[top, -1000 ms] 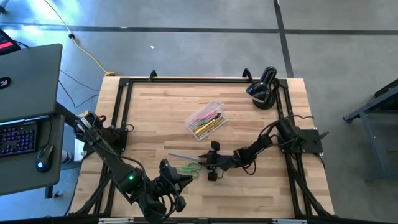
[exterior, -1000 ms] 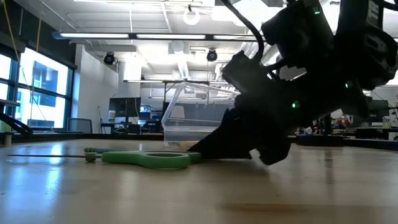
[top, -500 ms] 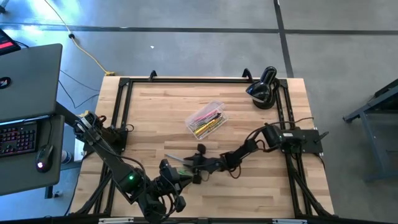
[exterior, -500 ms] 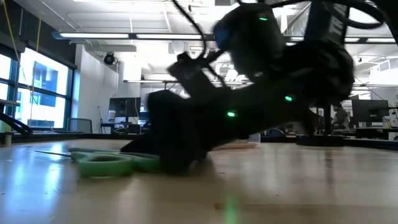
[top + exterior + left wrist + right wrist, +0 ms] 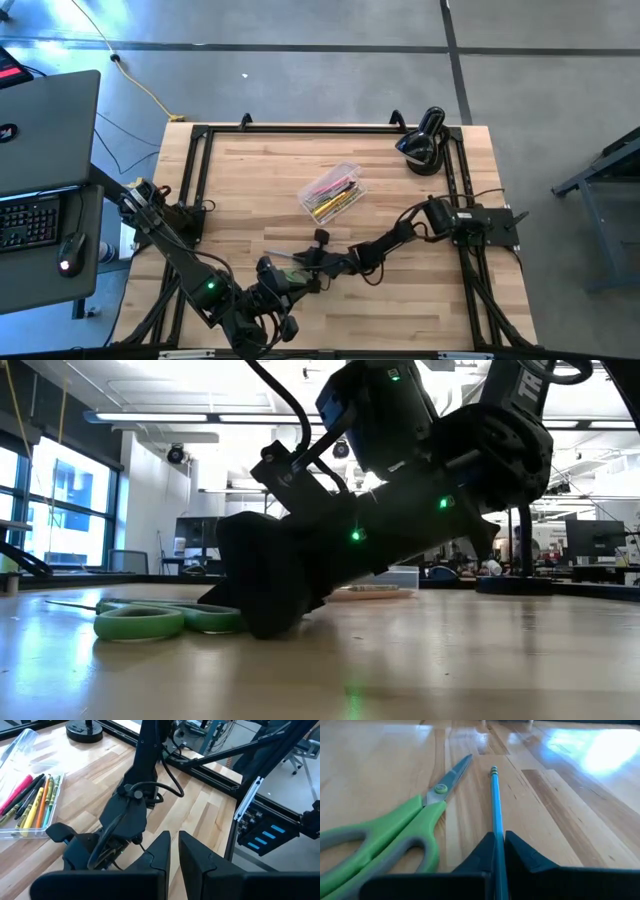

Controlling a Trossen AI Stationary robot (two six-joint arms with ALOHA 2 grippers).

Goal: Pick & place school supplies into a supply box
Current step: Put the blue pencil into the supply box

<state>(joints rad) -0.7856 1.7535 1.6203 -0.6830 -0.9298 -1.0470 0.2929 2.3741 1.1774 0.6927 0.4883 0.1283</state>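
My right gripper (image 5: 300, 264) lies low over the table's near middle and is shut on a thin blue pencil (image 5: 494, 805). Green-handled scissors (image 5: 395, 835) lie flat on the wood right beside the pencil; they also show in the low view (image 5: 165, 620), next to the gripper (image 5: 258, 622). The clear supply box (image 5: 332, 192) stands at the table's middle and holds several pens and pencils in pink, yellow and orange (image 5: 30, 800). My left gripper (image 5: 173, 854) is slightly open and empty near the front edge (image 5: 280, 288), close behind the right gripper. My right gripper pinches the blue pencil near its near end (image 5: 497, 837) between its two fingers. The fingers come nearly level from the table's right side and lie along the pencil. The pencil points away from the gripper with its far end (image 5: 493, 770) low on the wood.
A black rounded device (image 5: 422, 142) stands at the far right corner. A black frame (image 5: 200, 180) runs along the table's edges. A laptop and keyboard (image 5: 40, 150) sit off the table's left side. Bare wood lies to the left and right of the box.
My right gripper has gone toward the table's left edge and come down low against the wood by the scissors. The scissors have slid a little toward the table's left edge, still lying flat.
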